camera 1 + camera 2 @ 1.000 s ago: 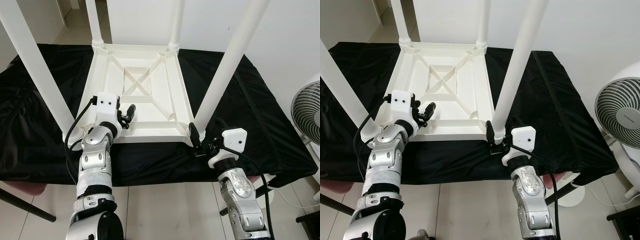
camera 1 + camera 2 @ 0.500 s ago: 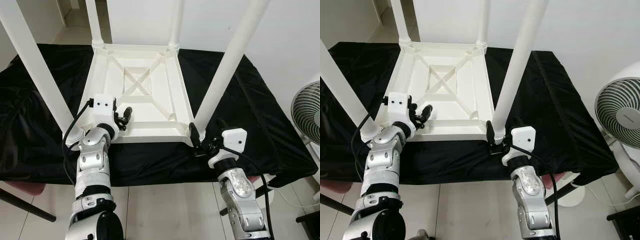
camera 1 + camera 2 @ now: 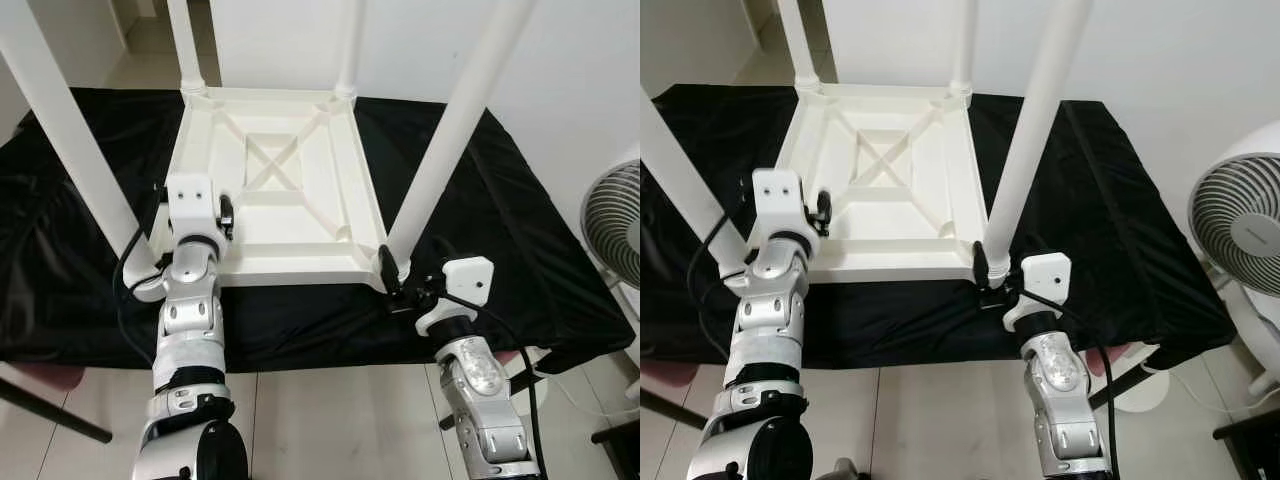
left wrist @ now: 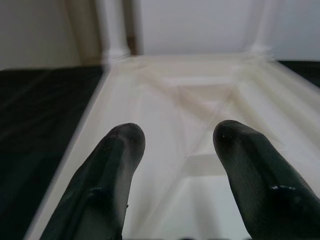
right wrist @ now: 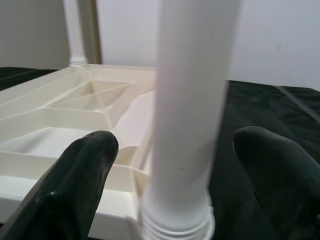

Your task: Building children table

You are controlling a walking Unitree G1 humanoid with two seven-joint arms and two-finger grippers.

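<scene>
Two grippers are at work, both at the near edge of the upside-down white children table [image 3: 275, 195]. My right gripper [image 5: 172, 160] is nearest to me, low at the near right corner of the table. Its two black fingers [image 5: 82, 170] stand wide apart, one on each side of the near right leg [image 3: 450, 140], just above the ribbed collar where this leg enters the corner socket. I cannot tell if the pads touch the leg; from the wrist there is a gap on both sides, so I hold nothing firmly.

My left gripper [image 4: 177, 150] is a little further, raised above the near left part of the table frame, just beside the near left leg [image 3: 75, 130]. Its fingers [image 4: 117, 150] are parted and there is nothing between them; they point across the underside, toward the crossed ribs in the middle panel.

Past both grippers the table lies with its top down on a black cloth [image 3: 470, 220], and four white legs stand up from its corners. The two far legs [image 3: 190, 45] rise at the far edge, in front of a white wall. Away to the right of my right gripper, beyond the cloth, stands a white fan [image 3: 1240, 225].
</scene>
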